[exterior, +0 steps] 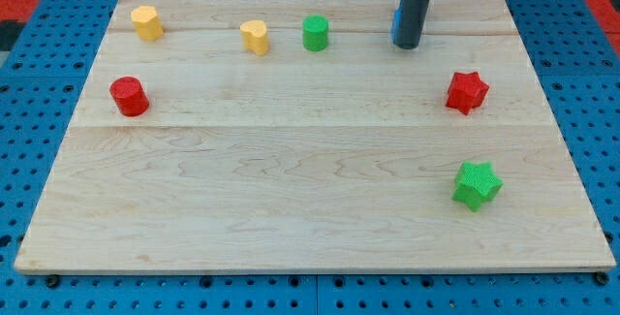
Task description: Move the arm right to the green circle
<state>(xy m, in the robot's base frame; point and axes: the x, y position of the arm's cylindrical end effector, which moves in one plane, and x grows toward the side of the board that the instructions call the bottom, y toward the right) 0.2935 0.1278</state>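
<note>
Your tip (408,46), bare with nothing to grasp, hides a blue block (396,24); overshooting leftward would knock the green cylinder (315,33)

Bright, even overhead light falls on the pale wooden board (291,170), leaving only faint soft shadows beside the blocks, with no glare and sharp focus throughout.

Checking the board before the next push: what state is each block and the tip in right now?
green circle: upright, untouched
yellow heart: upright, free
yellow block: upright, free
red cylinder: upright, free
red star: flat, free
green star: flat, free
blue block: mostly hidden behind the rod
my tip: right of the green circle, apart from it
</note>
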